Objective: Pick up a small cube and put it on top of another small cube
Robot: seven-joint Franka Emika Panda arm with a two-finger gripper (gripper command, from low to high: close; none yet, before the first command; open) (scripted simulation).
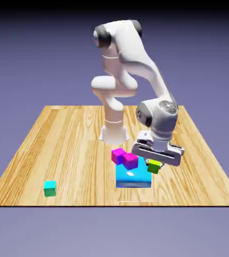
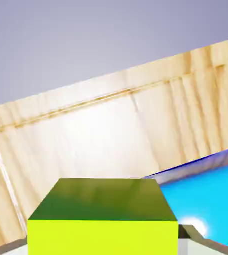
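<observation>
While I watch from the exterior view, the claw [image 1: 155,164] is clamped on the lime cube [image 1: 154,167], which hangs under the hand just beside the blue block's [image 1: 133,176] edge on the exterior view's right; I cannot tell from here whether the cube is clear of the worktop [image 1: 61,145] or touching the block; the hand sits tilted, its flat grey body slanting down toward the exterior view's right. On top of the blue block, toward its far side, stands the purple cube [image 1: 130,160], touching the pink cube [image 1: 118,155], which lies just behind it toward the exterior view's left; the lime cube is near the purple one but apart from it, lower and to the exterior view's right. A teal cube [image 1: 49,188] sits alone near the front of the worktop, well apart from the rest, on the exterior view's left.

Through the hand view, the lime cube [image 2: 103,219] fills the bottom middle, large, with its bright face toward me and its darker top above; it covers most of the fingers, with only grey slivers showing at either lower corner; the blue block [image 2: 205,189] shows glossy on the right behind it, and tilted pale wood of the worktop [image 2: 86,139] runs across the middle under the plain backdrop.
</observation>
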